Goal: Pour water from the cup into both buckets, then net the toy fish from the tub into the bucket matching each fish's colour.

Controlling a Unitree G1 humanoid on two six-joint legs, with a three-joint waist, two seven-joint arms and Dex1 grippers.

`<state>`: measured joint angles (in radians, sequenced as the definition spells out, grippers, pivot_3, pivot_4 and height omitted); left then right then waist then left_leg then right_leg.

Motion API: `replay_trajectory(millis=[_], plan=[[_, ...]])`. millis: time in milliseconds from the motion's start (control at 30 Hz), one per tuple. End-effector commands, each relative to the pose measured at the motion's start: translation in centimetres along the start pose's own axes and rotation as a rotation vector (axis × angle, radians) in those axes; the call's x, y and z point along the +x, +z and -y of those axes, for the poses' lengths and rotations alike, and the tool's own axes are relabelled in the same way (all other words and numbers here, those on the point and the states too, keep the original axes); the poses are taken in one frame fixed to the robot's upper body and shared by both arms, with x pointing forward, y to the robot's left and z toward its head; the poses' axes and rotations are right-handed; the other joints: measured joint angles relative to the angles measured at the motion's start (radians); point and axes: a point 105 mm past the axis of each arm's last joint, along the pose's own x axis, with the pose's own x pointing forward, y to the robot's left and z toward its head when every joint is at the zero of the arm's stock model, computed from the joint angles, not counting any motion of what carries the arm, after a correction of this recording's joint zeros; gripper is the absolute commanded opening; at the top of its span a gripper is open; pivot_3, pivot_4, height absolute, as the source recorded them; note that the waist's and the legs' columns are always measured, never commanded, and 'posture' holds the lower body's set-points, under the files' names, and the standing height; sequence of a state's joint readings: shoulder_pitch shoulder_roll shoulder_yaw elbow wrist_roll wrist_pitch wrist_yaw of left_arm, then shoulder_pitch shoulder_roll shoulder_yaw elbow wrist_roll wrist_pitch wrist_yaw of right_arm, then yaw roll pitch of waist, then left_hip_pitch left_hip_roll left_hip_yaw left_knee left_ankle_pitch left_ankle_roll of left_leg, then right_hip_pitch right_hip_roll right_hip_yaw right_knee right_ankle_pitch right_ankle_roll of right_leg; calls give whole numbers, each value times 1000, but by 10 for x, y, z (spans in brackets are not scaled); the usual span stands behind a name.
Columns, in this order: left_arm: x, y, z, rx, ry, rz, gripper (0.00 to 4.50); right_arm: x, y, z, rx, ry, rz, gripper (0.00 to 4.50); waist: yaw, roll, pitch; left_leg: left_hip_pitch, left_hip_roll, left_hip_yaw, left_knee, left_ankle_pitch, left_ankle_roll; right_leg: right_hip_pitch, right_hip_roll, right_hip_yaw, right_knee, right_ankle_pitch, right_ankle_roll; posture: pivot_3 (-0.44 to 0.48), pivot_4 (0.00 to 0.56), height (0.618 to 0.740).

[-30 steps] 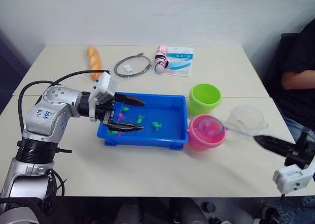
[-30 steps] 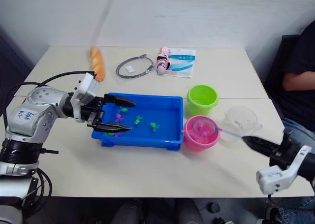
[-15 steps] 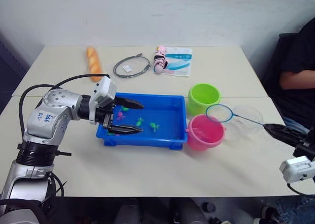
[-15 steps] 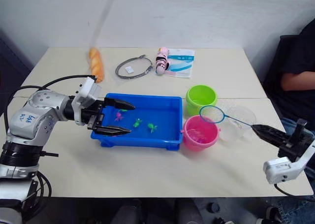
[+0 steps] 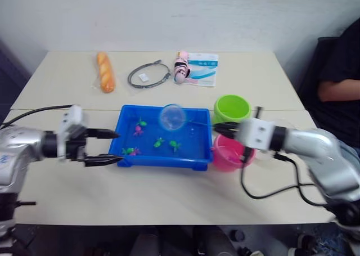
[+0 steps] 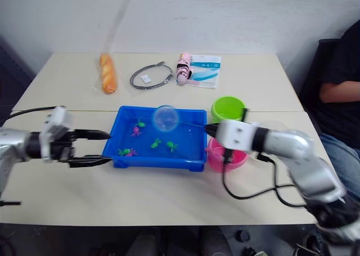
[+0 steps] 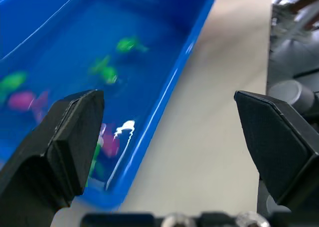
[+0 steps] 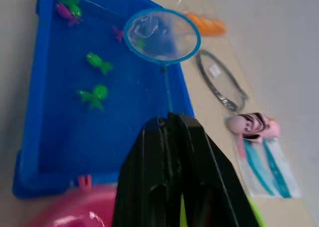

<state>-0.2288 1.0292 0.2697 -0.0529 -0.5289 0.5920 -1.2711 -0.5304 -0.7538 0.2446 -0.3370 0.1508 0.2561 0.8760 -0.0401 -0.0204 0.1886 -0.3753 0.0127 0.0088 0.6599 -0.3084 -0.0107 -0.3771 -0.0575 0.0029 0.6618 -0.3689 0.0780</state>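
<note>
Right gripper is clenched on the net's thin handle, hoop held above the tub. Net looks light and whippy, so grip near the handle end. Left gripper is spread wide beside the tub, holding nothing.

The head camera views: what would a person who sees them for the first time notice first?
Most striking is the wide bright blue plastic tub at the table's middle, with tiny green and pink toy fish in it. The round mesh net on a blue hoop hangs over it, held by the shut right end effector. The lime green bucket and pink bucket stand beside the tub's right end.
</note>
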Motion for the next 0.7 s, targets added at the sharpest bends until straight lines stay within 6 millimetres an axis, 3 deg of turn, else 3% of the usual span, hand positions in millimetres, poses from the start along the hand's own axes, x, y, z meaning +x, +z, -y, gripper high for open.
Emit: replay_trajectory(millis=[33,200,333,700], plan=[[-24,2,7,8,72,-7,4478,26,6,-12,59,140,-15,0,1,0,0,0,0,0,0,-1,2,0,-1,0,-1,0,0,0,150,740],[-39,-9,15,-24,133,-44,4478,52,6,-16,-37,224,-53,0,14,0,0,-1,-2,-1,-2,-3,5,0,-3,-2,-2,0,-1,0,150,740],[-43,-14,18,-29,158,-62,4478,60,-2,-15,-111,246,-79,0,10,0,0,-1,-3,-1,-3,-3,5,0,-3,-3,-3,0,-1,0,150,740],[-46,-16,14,-35,192,-53,4478,83,17,-5,-137,211,11,0,-13,0,0,0,-3,-1,-9,-1,2,-3,-3,-3,-1,-1,-1,0,150,740]])
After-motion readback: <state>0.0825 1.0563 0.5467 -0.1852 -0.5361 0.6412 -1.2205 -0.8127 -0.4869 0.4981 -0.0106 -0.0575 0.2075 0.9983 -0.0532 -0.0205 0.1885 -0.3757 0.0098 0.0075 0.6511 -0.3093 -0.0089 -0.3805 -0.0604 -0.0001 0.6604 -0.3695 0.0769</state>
